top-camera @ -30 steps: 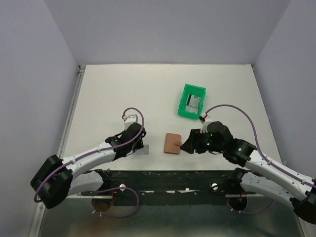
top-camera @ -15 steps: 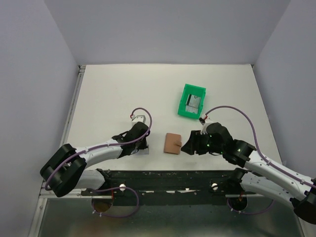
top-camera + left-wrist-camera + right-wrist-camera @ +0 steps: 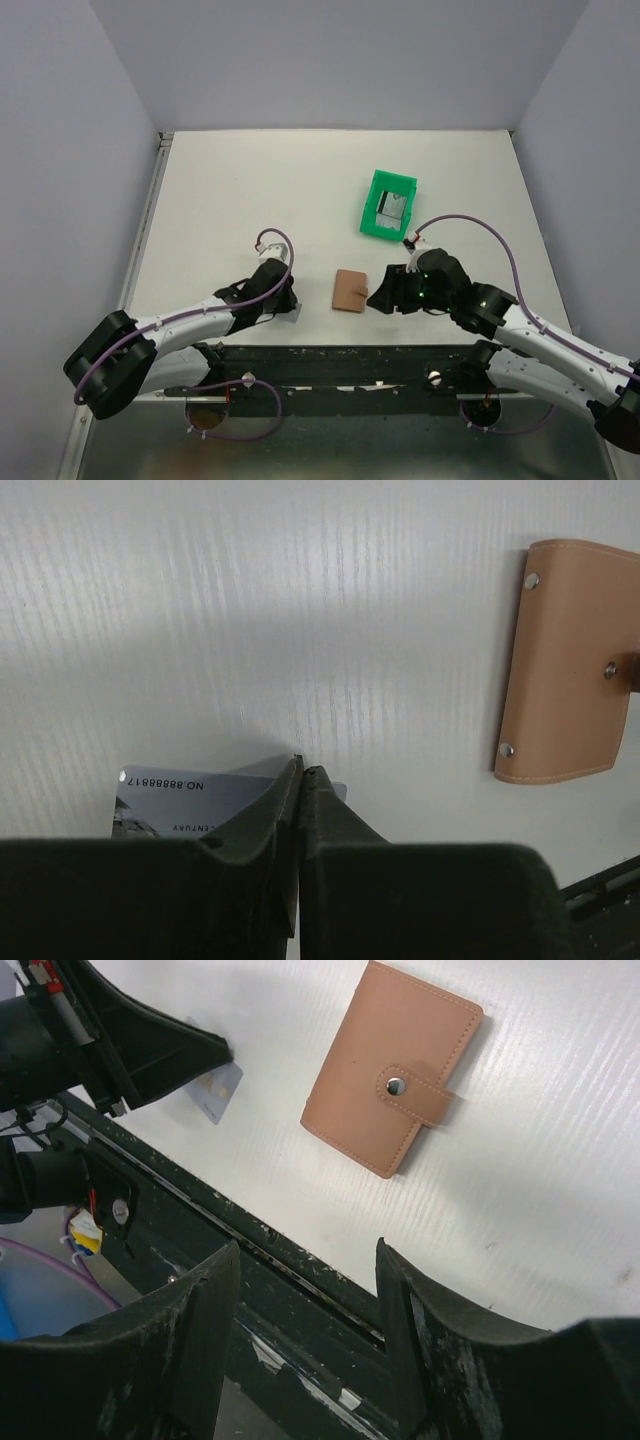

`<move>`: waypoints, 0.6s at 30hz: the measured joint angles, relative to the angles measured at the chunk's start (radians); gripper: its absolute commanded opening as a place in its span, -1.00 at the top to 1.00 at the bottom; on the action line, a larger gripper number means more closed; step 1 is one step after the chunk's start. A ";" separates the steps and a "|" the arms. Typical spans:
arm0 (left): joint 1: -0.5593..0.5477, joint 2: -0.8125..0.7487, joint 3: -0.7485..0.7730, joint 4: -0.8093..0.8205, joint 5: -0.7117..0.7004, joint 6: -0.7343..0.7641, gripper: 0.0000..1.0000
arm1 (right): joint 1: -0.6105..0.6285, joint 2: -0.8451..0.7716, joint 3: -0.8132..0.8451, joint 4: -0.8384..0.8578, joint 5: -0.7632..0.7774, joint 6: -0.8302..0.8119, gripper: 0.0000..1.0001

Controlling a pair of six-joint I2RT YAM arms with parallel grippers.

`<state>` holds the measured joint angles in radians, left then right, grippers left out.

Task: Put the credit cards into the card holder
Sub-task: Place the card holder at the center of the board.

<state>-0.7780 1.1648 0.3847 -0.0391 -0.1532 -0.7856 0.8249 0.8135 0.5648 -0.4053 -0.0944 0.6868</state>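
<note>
The left gripper, jaws nearly together, presses the credit card at lower left, likely to drag it; the right gripper hovers wide and empty near the card holder.

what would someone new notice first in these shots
The bright green bin stands out most, a little right of centre toward the back of the white table. Next is the tan holder, closed and lying flat near the front edge. The left tool is pinched on a card just left of the holder, while the right tool hangs open on its other side.
</note>
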 measured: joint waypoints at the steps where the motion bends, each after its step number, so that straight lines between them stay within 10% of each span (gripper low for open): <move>1: -0.002 -0.013 -0.008 -0.005 0.002 -0.008 0.76 | 0.000 0.002 0.000 0.000 0.000 0.000 -0.28; 13: -0.045 -0.233 -0.086 -0.162 0.015 -0.110 0.74 | 0.000 0.011 0.000 0.000 0.000 0.001 -0.29; 18: -0.049 -0.320 -0.062 -0.260 0.008 -0.117 0.24 | 0.000 0.011 -0.001 0.001 0.000 0.001 -0.29</move>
<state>-0.8272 0.8448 0.3225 -0.2993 -0.1455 -0.9028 0.8249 0.8246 0.5636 -0.4046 -0.0944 0.6876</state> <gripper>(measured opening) 0.185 0.643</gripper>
